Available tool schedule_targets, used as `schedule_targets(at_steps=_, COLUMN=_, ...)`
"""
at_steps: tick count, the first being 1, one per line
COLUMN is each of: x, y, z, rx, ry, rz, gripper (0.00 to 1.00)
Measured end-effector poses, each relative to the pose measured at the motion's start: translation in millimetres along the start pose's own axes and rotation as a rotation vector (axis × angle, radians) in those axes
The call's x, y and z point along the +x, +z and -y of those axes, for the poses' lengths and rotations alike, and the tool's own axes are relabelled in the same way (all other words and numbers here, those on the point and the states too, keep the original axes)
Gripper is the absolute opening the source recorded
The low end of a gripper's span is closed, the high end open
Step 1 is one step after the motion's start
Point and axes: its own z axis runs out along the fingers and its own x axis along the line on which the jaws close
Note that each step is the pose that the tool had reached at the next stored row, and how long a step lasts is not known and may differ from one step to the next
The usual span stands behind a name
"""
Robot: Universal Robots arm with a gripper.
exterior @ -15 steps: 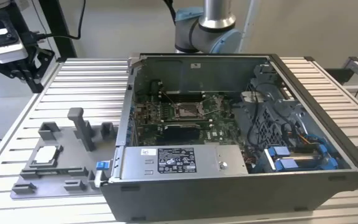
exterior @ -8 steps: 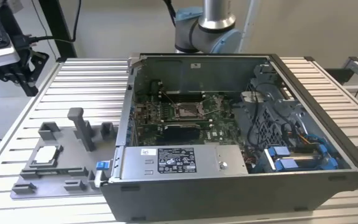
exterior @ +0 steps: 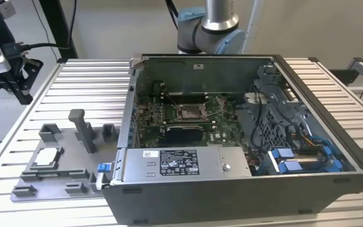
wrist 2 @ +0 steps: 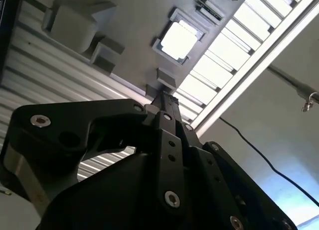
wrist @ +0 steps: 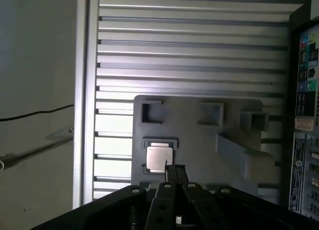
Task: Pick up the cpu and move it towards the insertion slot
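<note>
Exterior view first: the gripper [exterior: 20, 90] hangs high over the slatted table [exterior: 87, 94] at the exterior view's left, nothing in its grasp, and well below it sits the grey tray [exterior: 55, 182] with the cpu [exterior: 47, 156] lying flat in a square recess, silvery face up. The cpu is apart from the gripper, no contact. Off to the far side of the tray from the gripper stands the open computer case [exterior: 232, 198], and down inside it, on the green board [exterior: 222, 127], there's the insertion slot [exterior: 190, 112] with its shiny frame, well apart from the gripper. Over to the second wrist view: the gripper [wrist 2: 167, 99] comes to a narrow black tip, fingers drawn together with nothing between them, and beyond that tip the cpu [wrist 2: 178, 41] glares bright in its pocket on the tray [wrist 2: 124, 21]. Now the first wrist view: the gripper [wrist: 174, 171] is pressed closed, empty, and the cpu [wrist: 158, 158] lies below, just past the tips, seated square in the tray [wrist: 199, 145], with the computer case [wrist: 304, 115] further out on the other side of the tray
</note>
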Motion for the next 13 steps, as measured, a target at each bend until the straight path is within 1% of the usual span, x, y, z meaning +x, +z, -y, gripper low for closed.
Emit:
schedule_targets(at_steps=2, x=1.1, y=0.5, z=0.2, rx=0.0000, ry=0.000, rz=0.0000, gripper=0.00)
schedule_targets(at_steps=12, x=2.0, y=0.5, z=0.2, rx=0.0000, ry=0.000, rz=-0.0001, gripper=0.00)
schedule_targets(at_steps=13, x=2.1, y=0.5, z=0.2, rx=0.0000, ry=0.000, rz=0.0000, gripper=1.00)
